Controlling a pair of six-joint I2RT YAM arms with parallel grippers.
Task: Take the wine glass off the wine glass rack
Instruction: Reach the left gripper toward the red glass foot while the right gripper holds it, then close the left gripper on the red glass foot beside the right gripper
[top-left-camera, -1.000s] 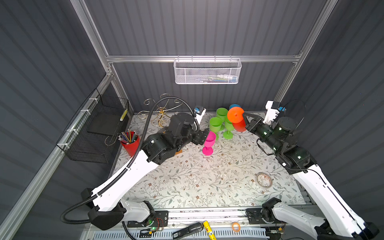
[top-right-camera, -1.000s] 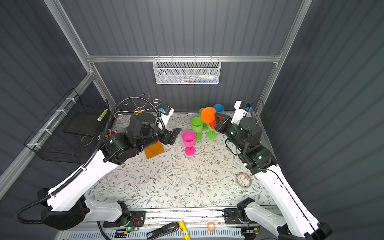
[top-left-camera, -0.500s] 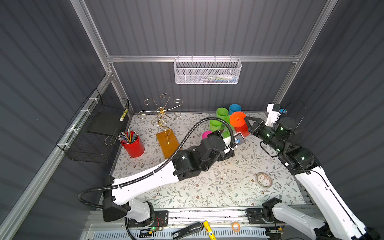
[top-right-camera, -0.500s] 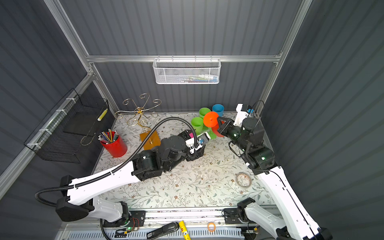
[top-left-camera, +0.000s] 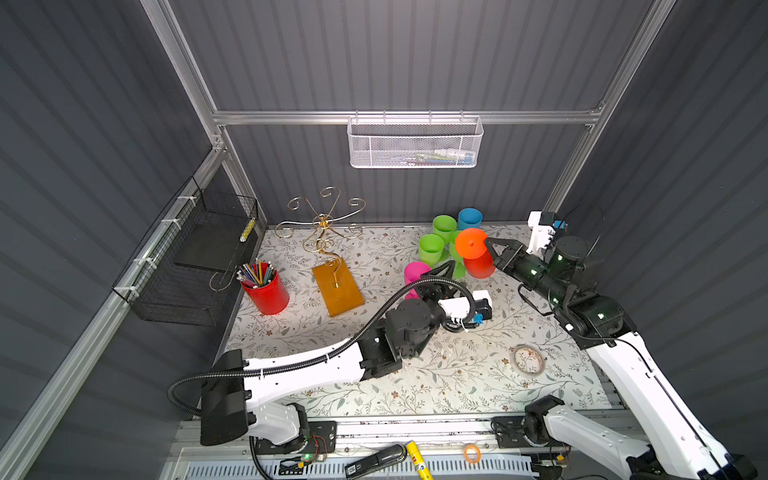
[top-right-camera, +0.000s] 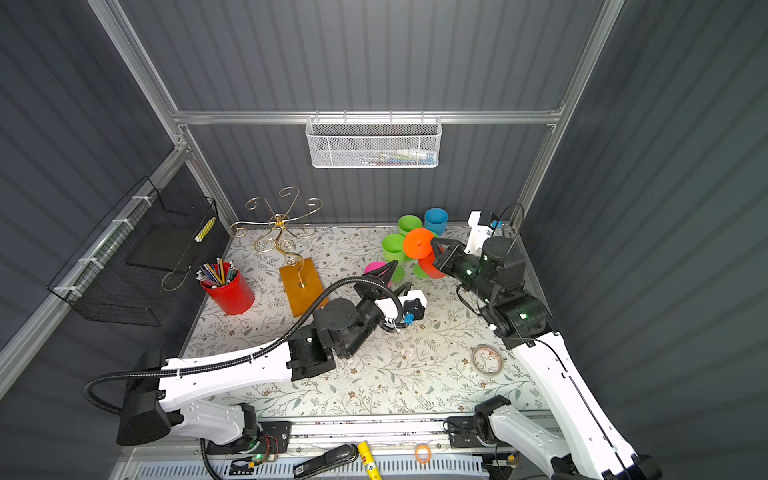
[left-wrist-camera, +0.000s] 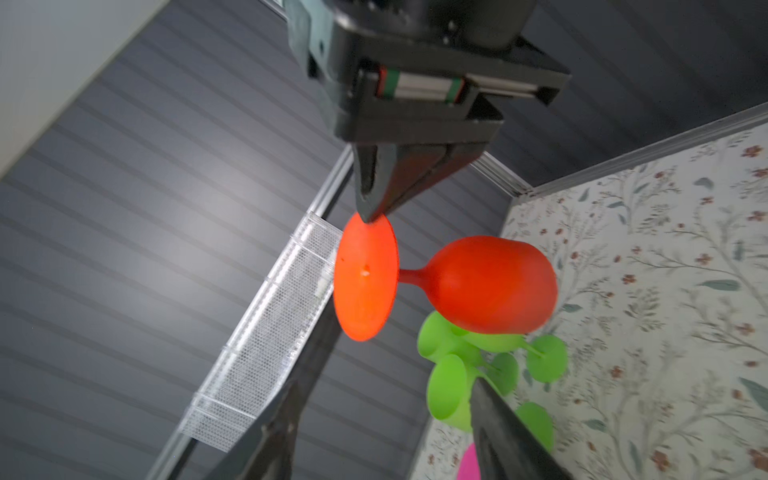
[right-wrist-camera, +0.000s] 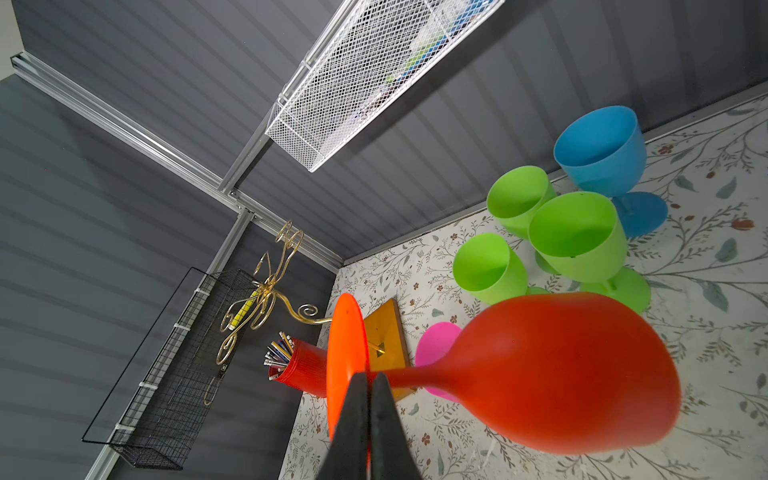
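An orange-red wine glass hangs tilted in the air at the back right, its round foot turned toward the camera. My right gripper is shut on the rim of that foot; the left wrist view shows the same pinch. The wine glass rack, gold wire on an orange-brown base, stands at the back left with bare arms. My left gripper is open near the middle, just below and left of the held glass, its fingers apart with nothing between them.
Green glasses, a blue glass and a pink glass stand close behind and beside the held glass. A red pencil cup is left of the rack. A black wire basket hangs left, a white mesh basket on the back wall. A tape roll lies front right.
My left arm has swung from the rack across to the middle, up to the held glass, and its jaws have narrowed. The right gripper has kept its hold on the glass.
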